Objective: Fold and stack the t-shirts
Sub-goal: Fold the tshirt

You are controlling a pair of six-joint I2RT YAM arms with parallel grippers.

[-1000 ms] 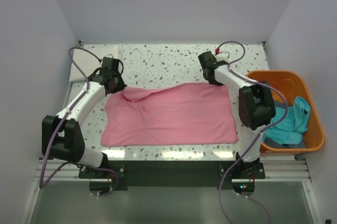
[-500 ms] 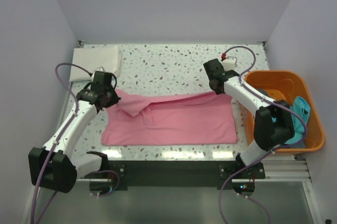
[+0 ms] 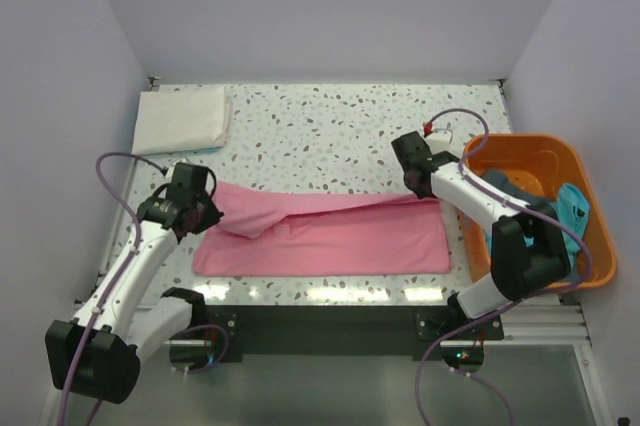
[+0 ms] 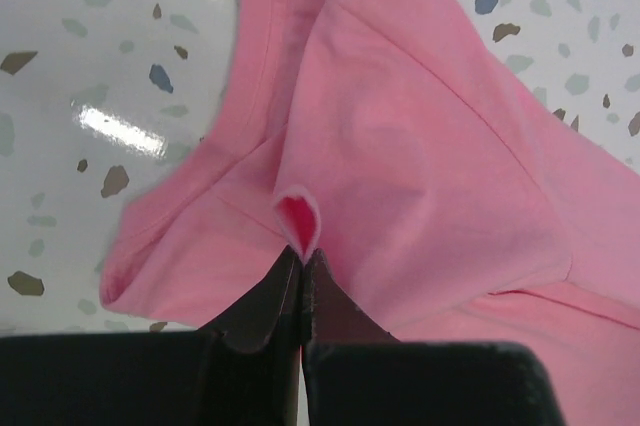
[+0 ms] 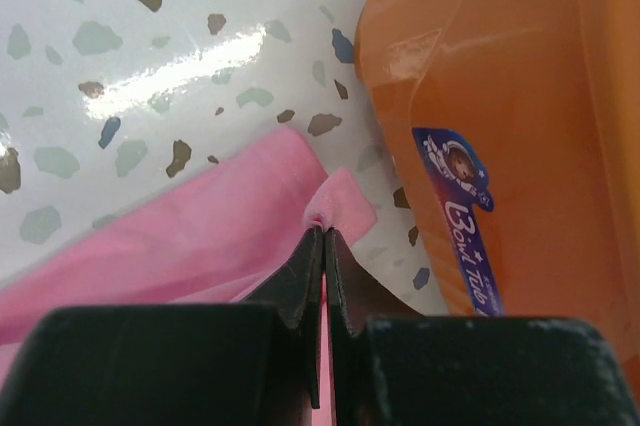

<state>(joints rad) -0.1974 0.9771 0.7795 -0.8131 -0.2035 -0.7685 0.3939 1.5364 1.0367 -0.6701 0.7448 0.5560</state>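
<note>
A pink t-shirt (image 3: 330,236) lies spread across the front of the table, its far edge lifted and folded toward me. My left gripper (image 3: 205,208) is shut on the shirt's left far corner; in the left wrist view the gripper (image 4: 301,254) pinches a fold of the pink t-shirt (image 4: 420,146). My right gripper (image 3: 425,189) is shut on the right far corner, and the right wrist view shows the gripper (image 5: 324,230) nipping the pink t-shirt (image 5: 200,236). A folded white t-shirt (image 3: 182,118) lies at the far left. A teal t-shirt (image 3: 560,221) sits in the basket.
An orange plastic basket (image 3: 585,276) stands at the table's right edge, close beside my right gripper; its wall (image 5: 500,96) fills the right of the right wrist view. Grey walls enclose the speckled table (image 3: 330,126) on three sides.
Both grippers have pulled the shirt's far edge toward the front of the table, over the rest of the shirt. The visible pink area is now narrower front to back.
</note>
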